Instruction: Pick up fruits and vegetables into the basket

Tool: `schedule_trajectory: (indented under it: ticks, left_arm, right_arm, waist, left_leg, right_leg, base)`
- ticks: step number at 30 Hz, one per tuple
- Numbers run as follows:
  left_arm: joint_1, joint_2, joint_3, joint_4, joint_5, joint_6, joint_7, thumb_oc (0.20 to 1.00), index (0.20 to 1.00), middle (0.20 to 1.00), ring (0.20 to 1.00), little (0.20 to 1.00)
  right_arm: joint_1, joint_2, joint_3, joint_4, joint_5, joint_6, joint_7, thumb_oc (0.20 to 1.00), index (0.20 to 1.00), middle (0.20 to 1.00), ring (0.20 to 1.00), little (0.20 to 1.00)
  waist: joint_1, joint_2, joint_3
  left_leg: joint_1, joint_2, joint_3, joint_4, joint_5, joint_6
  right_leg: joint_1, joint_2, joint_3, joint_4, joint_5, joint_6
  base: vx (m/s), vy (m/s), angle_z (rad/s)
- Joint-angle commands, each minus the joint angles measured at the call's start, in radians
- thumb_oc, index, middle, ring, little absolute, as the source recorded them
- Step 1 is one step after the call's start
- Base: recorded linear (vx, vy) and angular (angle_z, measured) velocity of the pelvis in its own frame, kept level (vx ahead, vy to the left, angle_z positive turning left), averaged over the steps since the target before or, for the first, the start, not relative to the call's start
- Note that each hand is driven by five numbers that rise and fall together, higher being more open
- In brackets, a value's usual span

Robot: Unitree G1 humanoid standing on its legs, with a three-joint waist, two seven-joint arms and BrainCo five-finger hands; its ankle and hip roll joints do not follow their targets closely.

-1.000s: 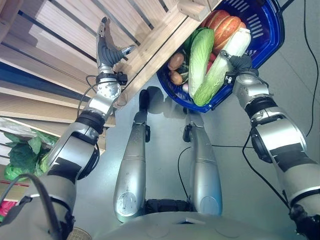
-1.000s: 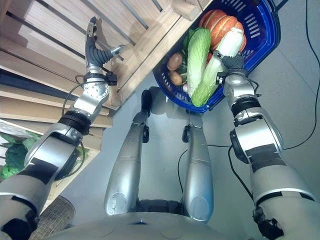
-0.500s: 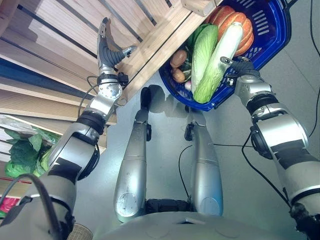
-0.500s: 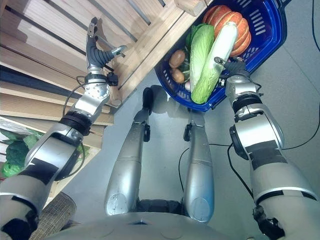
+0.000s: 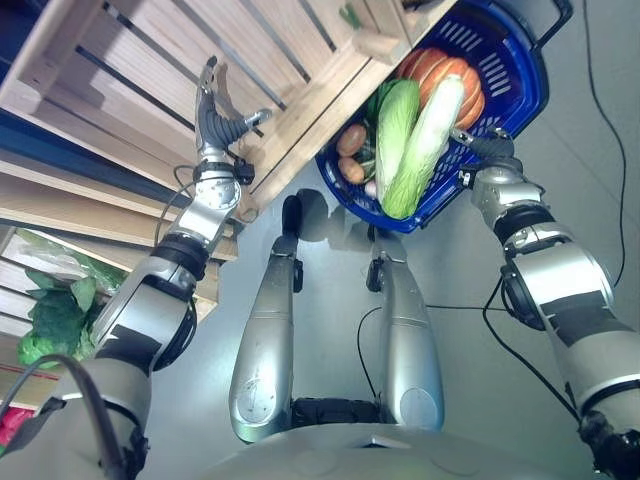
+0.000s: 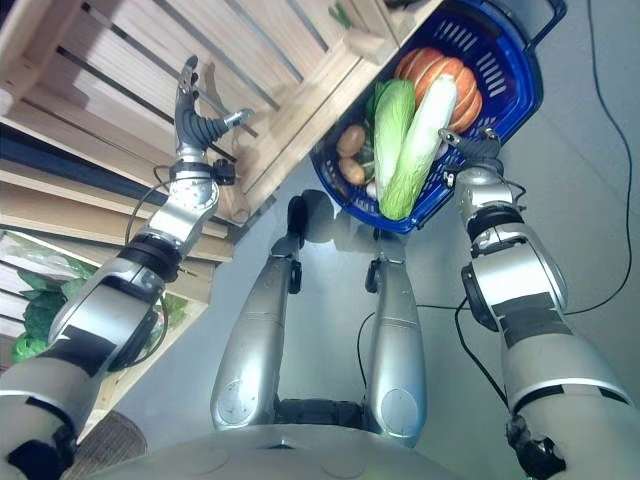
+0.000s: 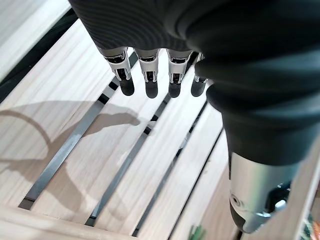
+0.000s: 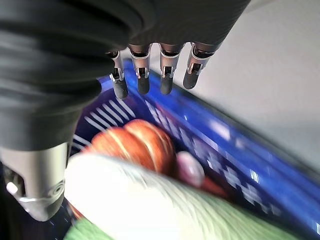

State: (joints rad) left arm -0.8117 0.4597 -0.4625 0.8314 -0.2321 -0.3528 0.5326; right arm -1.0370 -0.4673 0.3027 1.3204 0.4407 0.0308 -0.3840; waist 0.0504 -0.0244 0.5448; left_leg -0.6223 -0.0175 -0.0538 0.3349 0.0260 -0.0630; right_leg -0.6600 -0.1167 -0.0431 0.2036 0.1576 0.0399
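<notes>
Basket (image 5: 520, 90), blue, sits on grey floor (image 5: 600, 240) beside a slatted wooden crate (image 5: 200, 50), holding cabbages (image 5: 395, 125) and pumpkin (image 5: 445, 70). Left hand (image 5: 215, 110) hangs open-fingered over the slats; right hand (image 5: 480, 145) hovers at the basket's rim, fingers straight.

This looks like a grocery shop's produce section. Slatted wooden crates (image 5: 180, 70) serve as display stands over a grey floor (image 5: 500, 330), leafy greens (image 5: 55, 320) sit bagged on a lower shelf, and a blue plastic shopping basket (image 5: 500, 110) holds cabbages (image 5: 395, 120), a pumpkin (image 5: 445, 70) and potatoes (image 5: 351, 140).
</notes>
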Motion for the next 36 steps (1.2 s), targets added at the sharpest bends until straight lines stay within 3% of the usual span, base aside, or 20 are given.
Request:
schedule_trajectory:
  ticks: [1,4,6,12,18,24,30,32,36]
  left_arm:
    - [0.072,0.04,0.074,-0.04,0.048,-0.029,-0.045,1.0,1.0,1.0,1.0,1.0]
    - [0.132,0.047,0.081,-0.039,0.048,-0.027,-0.059,1.0,1.0,1.0,1.0,1.0]
    - [0.22,0.054,0.096,-0.024,0.05,-0.029,-0.102,1.0,1.0,1.0,1.0,1.0]
    - [0.352,0.047,0.089,0.0,0.108,-0.014,-0.161,1.0,1.0,1.0,1.0,1.0]
    - [0.522,0.007,0.128,0.068,0.132,-0.004,-0.246,1.0,1.0,1.0,1.0,1.0]
    - [0.682,-0.047,0.179,0.171,0.173,-0.018,-0.364,1.0,1.0,1.0,1.0,1.0]
    - [0.736,-0.072,0.206,0.268,0.169,-0.011,-0.485,1.0,1.0,1.0,1.0,1.0]
    - [0.753,-0.091,0.208,0.334,0.141,0.009,-0.544,1.0,1.0,1.0,1.0,1.0]
    - [0.765,-0.126,0.229,0.413,0.108,0.044,-0.572,1.0,1.0,1.0,1.0,1.0]
  right_arm:
    - [0.073,-0.088,-0.029,-0.069,-0.057,-0.125,-0.044,1.0,1.0,1.0,1.0,1.0]
    - [0.144,-0.093,-0.039,-0.112,-0.077,-0.175,-0.05,1.0,1.0,1.0,1.0,1.0]
    - [0.254,-0.085,-0.056,-0.164,-0.107,-0.222,-0.058,1.0,1.0,1.0,1.0,1.0]
    - [0.438,-0.068,-0.077,-0.262,-0.135,-0.259,-0.056,1.0,1.0,1.0,1.0,1.0]
    - [0.662,-0.045,-0.124,-0.322,-0.204,-0.254,0.023,1.0,1.0,1.0,1.0,1.0]
    - [0.838,0.038,-0.169,-0.268,-0.226,-0.22,0.109,1.0,1.0,1.0,1.0,1.0]
    - [0.898,0.103,-0.179,-0.183,-0.232,-0.19,0.17,1.0,1.0,1.0,1.0,1.0]
    - [0.913,0.125,-0.182,-0.126,-0.223,-0.151,0.215,1.0,1.0,1.0,1.0,1.0]
    - [0.931,0.157,-0.182,-0.05,-0.242,-0.112,0.252,1.0,1.0,1.0,1.0,1.0]
  waist:
    - [-0.003,0.069,-0.025]
    - [-0.005,0.065,-0.036]
    - [-0.008,0.055,-0.091]
    - [-0.022,0.038,-0.185]
    - [-0.032,0.027,-0.306]
    - [-0.026,0.018,-0.418]
    - [-0.029,0.009,-0.452]
    - [-0.034,0.008,-0.461]
    - [-0.037,0.009,-0.472]
  left_leg:
    - [0.153,-0.016,0.014,-0.147,0.016,0.005]
    - [0.222,-0.011,0.014,-0.188,0.026,0.004]
    - [0.291,-0.004,0.018,-0.238,0.023,0.004]
    - [0.388,0.008,0.026,-0.3,0.022,0.004]
    - [0.514,0.015,0.044,-0.355,0.01,0.012]
    - [0.615,0.027,0.05,-0.386,-0.005,0.02]
    - [0.666,0.033,0.057,-0.397,-0.019,0.02]
    - [0.683,0.034,0.063,-0.393,-0.03,0.022]
    - [0.707,0.036,0.067,-0.397,-0.041,0.025]
  right_leg:
    - [0.153,0.026,-0.076,0.066,-0.133,0.056]
    - [0.228,0.016,-0.079,0.026,-0.125,0.06]
    - [0.304,0.008,-0.08,-0.02,-0.127,0.063]
    - [0.421,0.001,-0.083,-0.103,-0.114,0.066]
    - [0.549,0.0,-0.08,-0.177,-0.104,0.075]
    - [0.645,0.003,-0.088,-0.206,-0.111,0.08]
    - [0.695,0.006,-0.089,-0.222,-0.119,0.079]
    - [0.714,0.006,-0.085,-0.229,-0.122,0.078]
    - [0.737,0.006,-0.086,-0.238,-0.129,0.078]
  base:
    - [-0.01,0.038,-0.05]
    - [0.01,0.038,-0.03]
    - [0.08,0.051,-0.01]
    - [0.08,0.03,-0.05]
    - [0.14,0.031,-0.05]
    - [0.14,0.001,-0.07]
    - [0.06,0.0,0.03]
    - [0.09,0.024,0.02]
    - [0.06,0.016,-0.01]
